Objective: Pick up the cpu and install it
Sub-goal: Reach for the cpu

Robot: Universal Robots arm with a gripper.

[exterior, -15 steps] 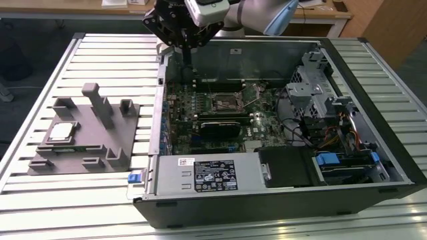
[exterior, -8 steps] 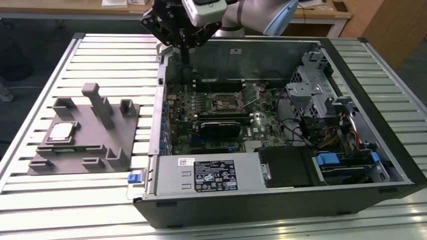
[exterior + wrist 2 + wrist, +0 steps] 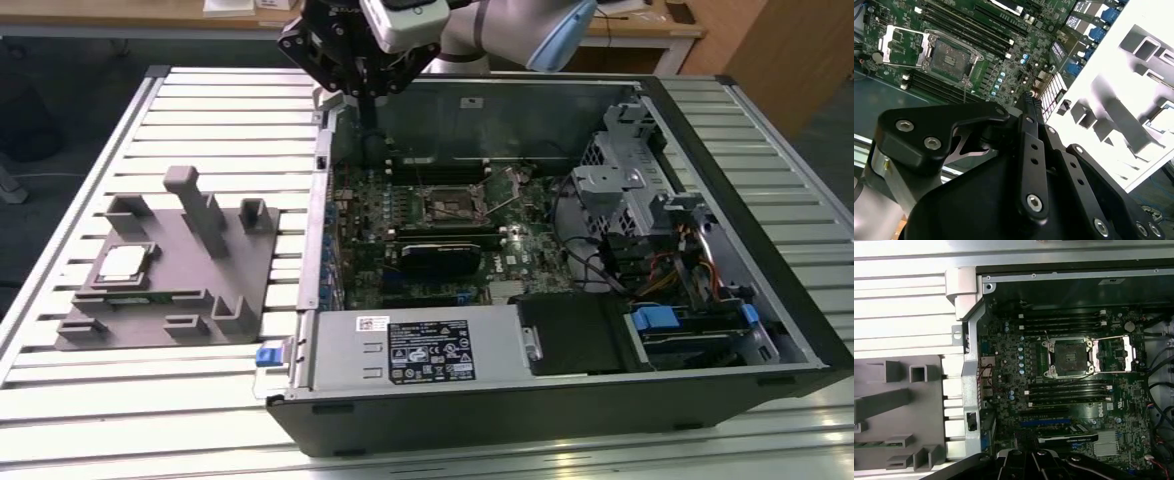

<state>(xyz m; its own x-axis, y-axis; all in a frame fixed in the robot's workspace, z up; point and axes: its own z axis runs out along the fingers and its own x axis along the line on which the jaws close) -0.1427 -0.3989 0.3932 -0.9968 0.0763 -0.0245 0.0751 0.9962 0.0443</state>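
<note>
The gripper (image 3: 363,112) hangs with its jaws pressed together and nothing between them. In the second wrist view the fingertips (image 3: 1029,98) come to one narrow ridged tip. The jaws sit just inside the wall of the open computer case (image 3: 561,415) that lies on the exterior view's left, near its far corner. They are above the edge of the motherboard (image 3: 400,215), not touching it.

The cpu (image 3: 123,262) is well apart from the jaws, off to the exterior view's left and nearer that camera. It lies flat in a square recess of the grey tray (image 3: 174,295), silver top up. The tray's upright grey blocks (image 3: 200,210) stand between the cpu and the jaws. The tray rests on the slatted aluminium table (image 3: 200,110) beside the case.

The CPU socket (image 3: 1070,357) lies on the other side of the jaws, toward the exterior view's right and deeper in the case. It is near them but clear of them. Its load plate (image 3: 1114,354) is swung open beside the frame. Memory slots (image 3: 1064,320) run along both sides of the socket. Past the socket from the jaws sits the black graphics card (image 3: 434,255). Beyond that, at the case's near end, is the power supply (image 3: 414,348).
</note>
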